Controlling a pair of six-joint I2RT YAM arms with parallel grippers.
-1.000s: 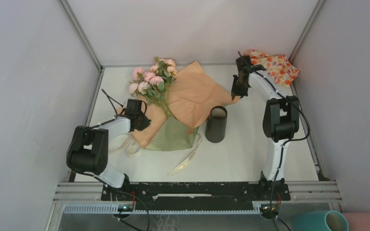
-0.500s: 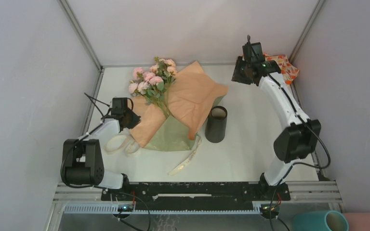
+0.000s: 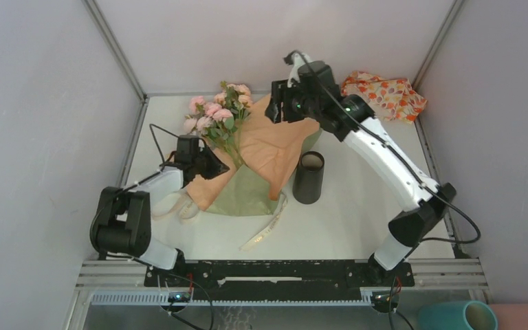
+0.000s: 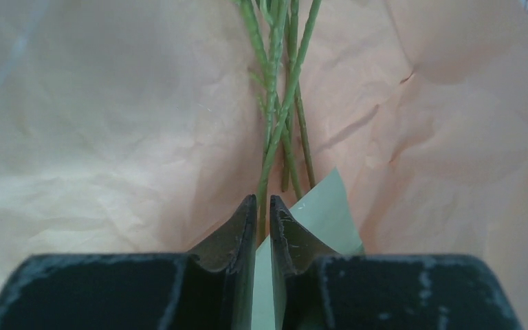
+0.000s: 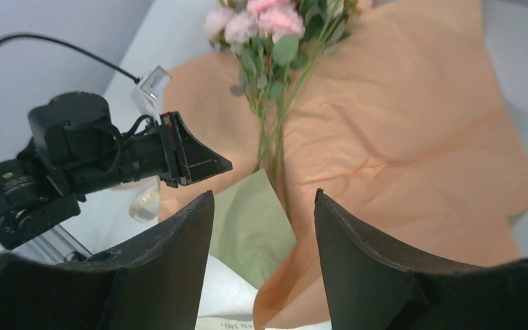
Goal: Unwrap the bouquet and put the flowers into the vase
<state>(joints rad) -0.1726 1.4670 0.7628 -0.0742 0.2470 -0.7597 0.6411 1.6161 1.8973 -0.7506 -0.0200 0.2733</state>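
The white surface (image 3: 357, 220) lies between grey walls, and on it the bouquet (image 3: 220, 120) is spread flat on its opened paper wrap (image 3: 275, 137). The flower heads point to the far wall and the stems (image 4: 275, 117) point toward the arms. The vase (image 3: 309, 177) stands upright just beside the right edge of the paper, with nothing in it.

The biggest change is at the right arm. A second ago it was at the far right, near the patterned cloth (image 3: 385, 95); now it has swung over the upper part of the paper. Its right pincer (image 5: 262, 196) has gone from nearly closed to partly open, holding nothing and looking down on the stems.

The left pincer (image 4: 261, 206) has moved from the paper's left edge to the lower end of the stems. It is almost closed, and a stem runs into the narrow gap, but I cannot tell if it is pinched.

I judge the unwrapping to be mostly done, and both arms now prepare to lift the flowers.
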